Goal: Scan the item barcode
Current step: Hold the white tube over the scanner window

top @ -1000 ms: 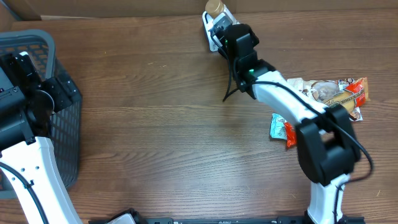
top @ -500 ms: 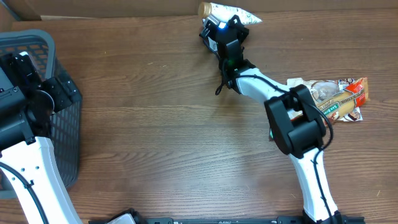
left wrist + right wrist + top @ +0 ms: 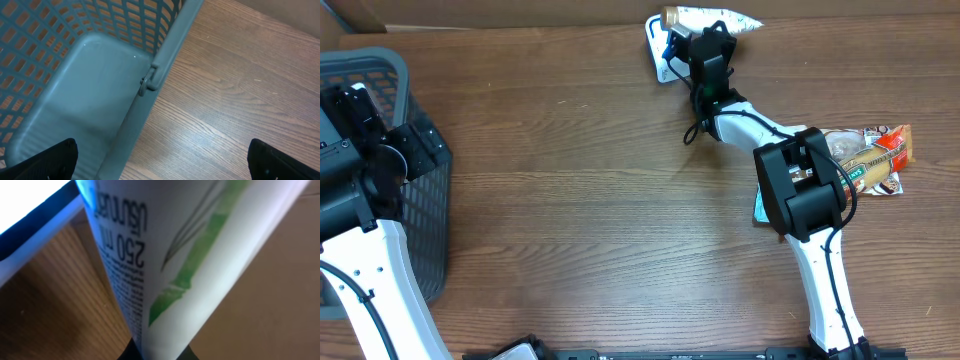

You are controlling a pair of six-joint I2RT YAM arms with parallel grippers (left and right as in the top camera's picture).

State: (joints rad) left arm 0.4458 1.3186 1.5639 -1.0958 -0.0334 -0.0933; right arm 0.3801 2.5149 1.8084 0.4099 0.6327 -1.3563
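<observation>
Right end effector (image 3: 708, 52) pinches the white tube (image 3: 715, 18) at the far edge of the desk (image 3: 570, 200), beside the lit scanner (image 3: 657, 45). No barcode shows; turning the tube slowly toward the scanner window should find it. Left end effector (image 3: 162, 160) hangs spread above the basket (image 3: 165, 55).

Overhead: straight down, wide, whole table (image 3: 570, 200). Left wrist: close, angled down at basket (image 3: 90, 100) wall; overhead shows it far left. Right wrist: point-blank on tube (image 3: 165, 255); overhead shows it top-centre.
</observation>
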